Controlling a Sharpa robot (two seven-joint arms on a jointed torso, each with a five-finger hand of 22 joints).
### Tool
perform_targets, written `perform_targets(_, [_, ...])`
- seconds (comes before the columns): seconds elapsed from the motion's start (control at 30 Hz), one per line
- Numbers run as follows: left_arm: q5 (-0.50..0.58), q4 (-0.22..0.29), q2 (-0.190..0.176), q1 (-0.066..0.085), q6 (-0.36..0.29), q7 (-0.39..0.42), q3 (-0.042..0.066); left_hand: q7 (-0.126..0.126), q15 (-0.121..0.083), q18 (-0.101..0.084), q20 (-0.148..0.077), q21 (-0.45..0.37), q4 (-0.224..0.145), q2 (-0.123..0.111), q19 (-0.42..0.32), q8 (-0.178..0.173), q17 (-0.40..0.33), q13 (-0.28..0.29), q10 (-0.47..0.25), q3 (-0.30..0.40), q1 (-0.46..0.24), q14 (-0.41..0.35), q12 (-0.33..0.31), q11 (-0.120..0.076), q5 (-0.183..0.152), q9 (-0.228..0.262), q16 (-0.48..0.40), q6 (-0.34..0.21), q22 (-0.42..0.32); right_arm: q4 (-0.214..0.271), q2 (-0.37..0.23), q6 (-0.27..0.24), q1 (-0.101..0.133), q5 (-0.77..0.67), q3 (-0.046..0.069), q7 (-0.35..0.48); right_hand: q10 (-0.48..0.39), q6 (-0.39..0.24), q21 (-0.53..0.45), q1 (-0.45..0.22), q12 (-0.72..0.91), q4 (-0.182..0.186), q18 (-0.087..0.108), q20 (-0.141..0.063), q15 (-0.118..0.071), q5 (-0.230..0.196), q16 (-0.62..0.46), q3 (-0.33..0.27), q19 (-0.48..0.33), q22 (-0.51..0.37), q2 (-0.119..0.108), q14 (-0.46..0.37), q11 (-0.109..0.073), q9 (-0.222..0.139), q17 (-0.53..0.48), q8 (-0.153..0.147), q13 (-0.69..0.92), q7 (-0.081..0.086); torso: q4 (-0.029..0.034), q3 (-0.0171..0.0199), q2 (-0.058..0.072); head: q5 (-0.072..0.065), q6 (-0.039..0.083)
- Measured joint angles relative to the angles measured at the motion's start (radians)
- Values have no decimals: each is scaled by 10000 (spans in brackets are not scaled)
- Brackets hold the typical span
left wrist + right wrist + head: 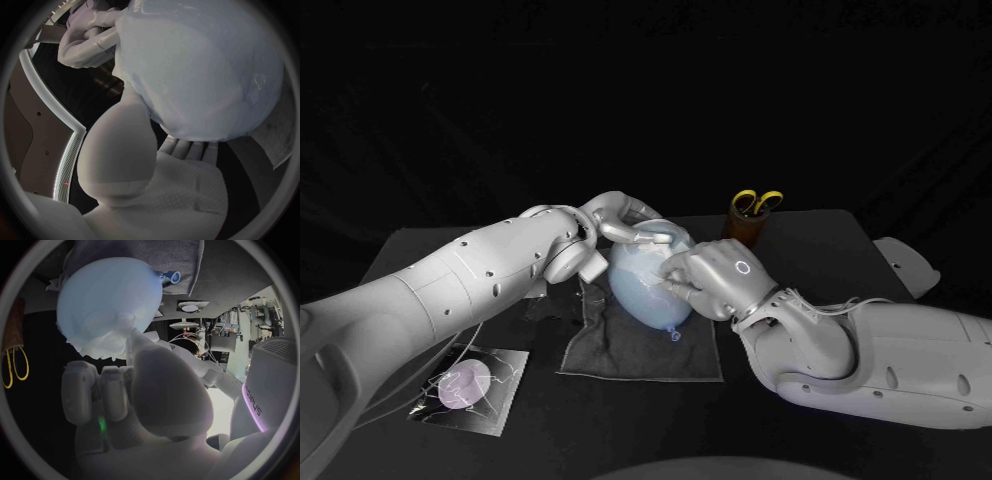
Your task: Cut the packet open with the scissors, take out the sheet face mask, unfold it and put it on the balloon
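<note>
Nearly done, I'd say. The packet (466, 383) lies at the head view's lower left, and the scissors (759, 203) stand right of centre and a little above it. Mid-frame the balloon (646, 300) rests on a dark cloth (639, 358), with the sheet face mask (94, 335) draped over it. The left hand (629, 222) grips the balloon's far end. The right hand (715, 272) bends its fingers against the mask, pinching or just pressing, I cannot tell. Only smoothing seems left.

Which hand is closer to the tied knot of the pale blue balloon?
Right. The right hand touches the pale blue balloon near its middle; the left hand cups its far rounded end.
</note>
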Motion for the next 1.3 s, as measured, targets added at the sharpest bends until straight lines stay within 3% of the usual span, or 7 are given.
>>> perform_targets(0.07, [3,1,0,0,2,-1,0,0,0,0,0,0,0,0,0,0,0,0,0,0,0,0,0,0,0,3,0,0,0,7,1,20,-2,-28,0,-11,-10,0,0,50,9,-12,0,-56,-3,0,-1,252,-16,1,92,3,-10,22,0,31,0,0,-3,0,1,-5,0])
perform_targets(0.1, [4,2,0,0,2,-2,0,0,0,0,0,0,0,0,0,0,0,0,0,0,0,0,0,0,0,9,0,0,0,11,1,27,-3,-37,0,-13,-11,0,0,23,9,-18,0,-74,-18,0,-2,474,2,2,241,17,-10,39,1,31,-8,0,-3,0,1,-5,-1])
perform_targets(0.27, [12,4,-3,3,3,-3,0,3,0,0,0,0,4,0,0,0,0,2,3,6,0,0,0,3,0,9,0,3,0,30,2,54,-7,-73,0,-15,-12,-125,0,-27,7,-107,-1,-87,-22,-43,-14,1455,14,4,320,21,-10,159,7,253,-54,10,-4,0,3,-6,-6])
perform_targets(0.43, [16,4,-5,3,6,-5,0,37,0,0,0,0,-1,0,0,0,0,9,38,57,0,0,0,38,0,8,0,37,1,58,2,52,-9,-92,-1,0,-11,-191,53,-514,-33,-286,-1,-120,-58,-65,8,2354,-20,7,-57,-11,-11,381,7,614,-87,5,-4,1,3,6,-6])
perform_targets(0.6, [18,8,-12,3,14,-6,0,37,0,0,0,0,-1,0,0,0,0,9,38,57,0,0,0,38,0,8,0,37,1,82,9,25,-9,-100,-1,40,-46,-169,90,-904,-34,-471,0,-134,-125,-66,8,2908,-8,8,-287,-11,-46,445,6,889,-45,-30,-4,2,3,14,-7])
perform_targets(1.03, [23,22,-33,3,30,-6,1,36,0,1,0,0,-1,32,0,0,0,8,38,56,32,0,-39,38,0,18,0,36,2,437,130,-231,-25,-62,-1,347,-27,-126,155,-1205,-57,-647,-1,-179,-142,-99,0,3277,0,1,-439,1,-137,445,-2,1044,-44,-135,-4,2,5,41,-5])
perform_targets(1.3, [26,22,-26,3,40,-8,2,36,0,1,0,0,-1,42,0,0,0,7,37,56,42,0,-39,37,0,18,0,36,-7,384,402,-162,-47,61,-2,540,-24,-145,155,-1247,-32,-663,-2,-178,-141,-59,-9,3294,-4,1,-480,0,-140,445,0,1125,-55,-153,-2,0,0,42,-4])
